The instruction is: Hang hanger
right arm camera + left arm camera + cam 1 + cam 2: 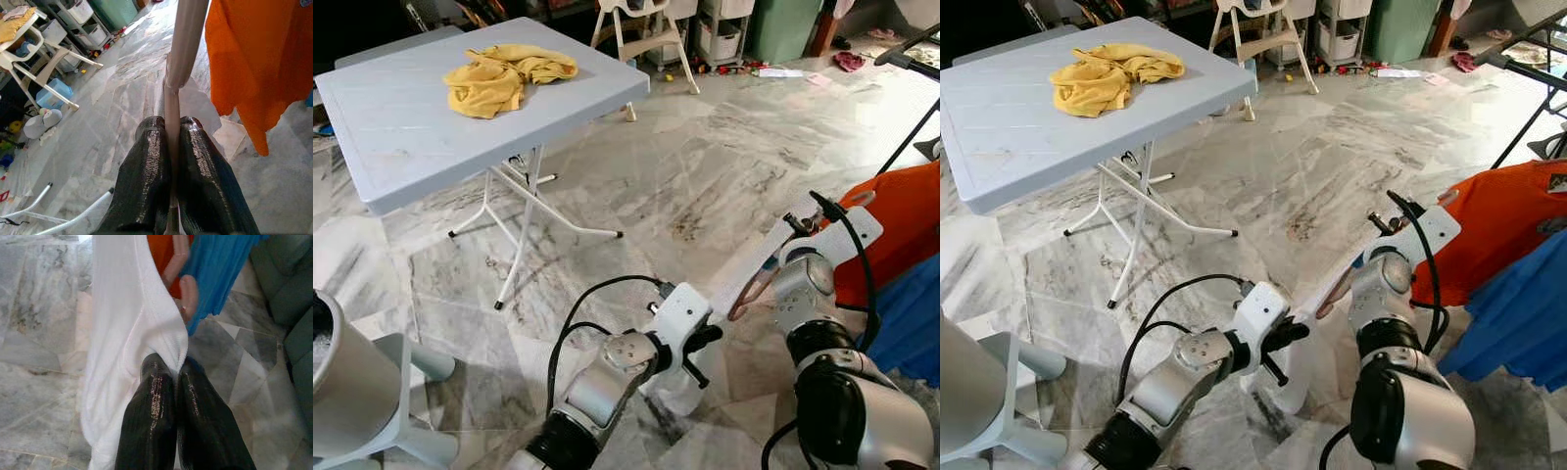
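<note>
A white garment (122,323) is draped over a pinkish hanger (751,292) and hangs low in front of me, between my two arms. My left gripper (168,366) is shut on a fold of the white cloth near its lower edge. My right gripper (171,123) is shut on the hanger's thin pink bar (172,98), which runs up into a thicker, bare part. Both are held just left of an orange garment (1489,225) and a blue garment (1518,323) that hang at the right.
A black rack rod (1528,117) slants at the far right. A grey folding table (401,127) with a yellow cloth (504,73) stands at the back left. A white chair (641,29) and storage clutter line the back. A grey stand (352,382) sits at the near left.
</note>
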You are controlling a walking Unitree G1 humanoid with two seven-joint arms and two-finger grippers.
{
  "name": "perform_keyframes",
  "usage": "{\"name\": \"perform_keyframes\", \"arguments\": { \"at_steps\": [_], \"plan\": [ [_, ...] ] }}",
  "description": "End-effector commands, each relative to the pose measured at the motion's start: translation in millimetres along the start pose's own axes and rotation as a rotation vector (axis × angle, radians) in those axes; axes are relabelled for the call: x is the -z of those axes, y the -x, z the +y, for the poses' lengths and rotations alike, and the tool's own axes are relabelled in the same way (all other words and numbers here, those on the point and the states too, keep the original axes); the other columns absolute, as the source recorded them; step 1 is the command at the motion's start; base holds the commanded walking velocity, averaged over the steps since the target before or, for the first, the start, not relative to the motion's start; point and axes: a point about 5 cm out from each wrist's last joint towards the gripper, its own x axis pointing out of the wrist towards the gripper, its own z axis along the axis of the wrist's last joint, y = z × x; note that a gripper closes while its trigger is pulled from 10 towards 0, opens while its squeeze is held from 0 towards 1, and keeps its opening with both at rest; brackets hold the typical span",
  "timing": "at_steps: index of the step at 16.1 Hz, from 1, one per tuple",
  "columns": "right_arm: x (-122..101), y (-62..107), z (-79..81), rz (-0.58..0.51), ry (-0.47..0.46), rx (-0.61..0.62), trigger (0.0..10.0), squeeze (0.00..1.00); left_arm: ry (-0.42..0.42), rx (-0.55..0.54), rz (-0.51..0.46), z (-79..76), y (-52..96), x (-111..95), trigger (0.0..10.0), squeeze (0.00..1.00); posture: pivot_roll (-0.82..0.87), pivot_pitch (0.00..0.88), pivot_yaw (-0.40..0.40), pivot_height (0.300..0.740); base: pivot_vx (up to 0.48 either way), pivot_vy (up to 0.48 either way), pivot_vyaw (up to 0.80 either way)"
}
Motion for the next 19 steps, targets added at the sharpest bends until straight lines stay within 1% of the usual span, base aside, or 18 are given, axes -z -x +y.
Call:
{"name": "perform_keyframes", "arguments": {
  "at_steps": [1,3,5,6,7,9,10,11,12,14,15,17,18,19],
  "plan": [
    [-19,-4.4,9.0,-0.075,-0.017,-0.017,10.0,0.00,0.048,0.041,-0.028,-15.5,-6.9,-6,10.0,0.00,-0.05,0.085,0.059,0.740,0.000,0.000,0.00],
    [-21,-4.8,11.9,-0.077,-0.034,-0.016,10.0,0.00,0.086,0.060,-0.038,-17.3,-7.9,-12,10.0,0.00,-0.04,0.083,0.063,0.740,0.000,0.000,0.00],
    [-21,-4.6,14.3,-0.075,-0.065,-0.005,10.0,0.00,0.060,0.066,0.009,-19.7,-11.6,-4,10.0,0.00,-0.05,0.083,0.065,0.740,0.000,0.000,0.00],
    [-20,-4.6,15.1,-0.070,-0.074,-0.001,10.0,0.00,0.070,0.073,0.028,-21.3,-12.5,0,10.0,0.00,-0.05,0.082,0.068,0.740,0.000,0.000,0.00],
    [-22,-4.8,17.3,-0.071,-0.085,-0.001,10.0,0.00,0.060,0.055,0.048,-18.8,-13.6,8,10.0,0.00,-0.05,0.084,0.070,0.740,0.000,0.000,0.00],
    [-24,-5.7,17.3,-0.071,-0.105,0.003,10.0,0.00,0.046,0.003,0.057,-9.4,-12.1,14,10.0,0.00,-0.06,0.085,0.069,0.740,0.000,0.000,0.00],
    [-28,-6.3,15.5,-0.098,-0.094,0.005,10.0,0.00,0.065,-0.014,0.073,-4.2,-10.0,17,10.0,0.00,-0.06,0.085,0.069,0.740,0.000,0.000,0.00],
    [-29,-6.5,13.2,-0.110,-0.063,0.008,10.0,0.00,0.084,-0.008,0.065,-4.6,-9.5,14,10.0,0.00,-0.06,0.085,0.068,0.740,0.000,0.000,0.00],
    [-27,-5.9,11.8,-0.113,-0.049,0.011,10.0,0.00,0.118,0.014,0.034,-9.0,-11.2,4,10.0,0.00,-0.05,0.084,0.066,0.740,0.000,0.000,0.00],
    [-21,-3.2,14.9,-0.116,-0.014,-0.007,10.0,0.00,0.151,0.061,-0.026,-19.7,-16.9,-18,10.0,0.00,-0.05,0.086,0.065,0.740,0.000,0.000,0.00],
    [-15,0.0,19.5,-0.117,0.030,-0.026,10.0,0.00,0.161,0.092,-0.059,-27.6,-21.8,-32,10.0,0.00,-0.04,0.087,0.066,0.740,0.000,0.000,0.00],
    [-7,3.8,23.2,-0.121,0.097,-0.056,10.0,0.00,0.172,0.135,-0.084,-35.6,-24.0,-44,10.0,0.00,-0.03,0.086,0.071,0.740,0.000,0.000,0.00],
    [-6,4.1,23.2,-0.121,0.103,-0.058,10.0,0.00,0.173,0.140,-0.083,-36.2,-23.5,-45,10.0,0.00,-0.03,0.086,0.071,0.740,0.000,0.000,0.00],
    [0,4.9,18.7,-0.098,0.108,-0.058,10.0,0.00,0.175,0.164,-0.088,-39.9,-23.1,-49,10.0,0.00,-0.03,0.085,0.072,0.740,0.000,0.000,0.00]
  ]
}}
